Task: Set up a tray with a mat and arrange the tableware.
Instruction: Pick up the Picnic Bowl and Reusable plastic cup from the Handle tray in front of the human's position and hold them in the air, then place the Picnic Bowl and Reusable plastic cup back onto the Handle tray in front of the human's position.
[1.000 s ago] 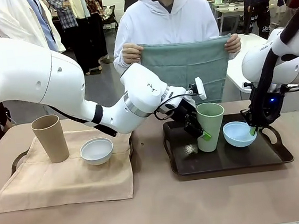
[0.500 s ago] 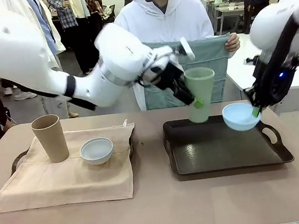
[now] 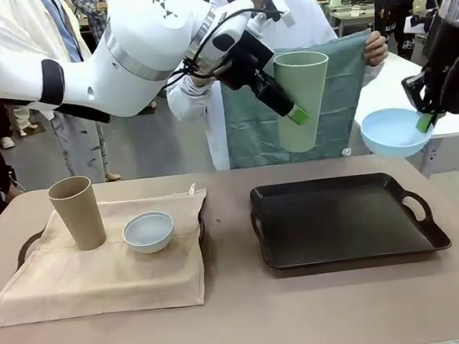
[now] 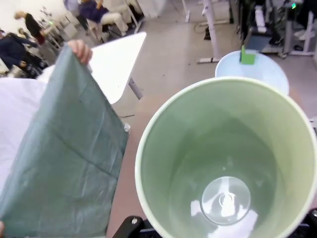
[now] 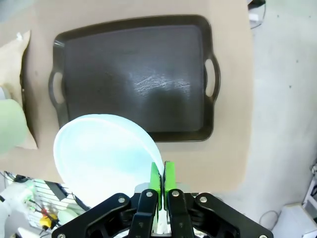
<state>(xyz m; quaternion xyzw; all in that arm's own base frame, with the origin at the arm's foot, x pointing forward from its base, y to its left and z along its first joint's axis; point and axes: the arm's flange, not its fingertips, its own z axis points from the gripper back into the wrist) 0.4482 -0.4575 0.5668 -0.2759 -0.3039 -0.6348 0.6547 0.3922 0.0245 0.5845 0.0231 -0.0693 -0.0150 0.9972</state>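
Since a second ago both arms have come up off the black rectangular plastic tray (image 3: pixel 346 221): the tall tapered pale green cup (image 3: pixel 298 99) and the small round light blue bowl (image 3: pixel 393 131) were sitting in it, and now they hang in the air above and behind it, so the tray is bare.

Front view: the left gripper (image 3: pixel 286 104) has its jaws spread wide around the green cup's wall, one green pad showing on the outside; the other finger is outside too, hidden behind the cup. The cup tilts a bit, rim up, right in front of the teal cloth mat (image 3: pixel 248 112) the person in the white hoodie (image 3: pixel 308 24) holds up, so a good chunk of the cloth is blocked. The right gripper (image 3: pixel 426 122) sits at the frame's right edge, arm mostly cut off, jaws pressed together on the blue bowl's rim. Over on the left, a tall tapered tan cup (image 3: pixel 77 213) and a small round white bowl (image 3: pixel 149 231) stand on a beige cloth mat (image 3: pixel 100 272) that covers nearly all of a second dark tray (image 3: pixel 25 247).

Left wrist view: you look straight down into the green cup, glossy inside, with the gripper's fingers pretty much hidden under it. The teal cloth hangs to the left, a hand (image 4: pixel 80 50) pinching its top corner, and the blue bowl pokes out beyond the rim.

Right wrist view: here you actually see the pinch, green pads (image 5: pixel 169 179) closed on the bowl's edge, the bare tray far below.
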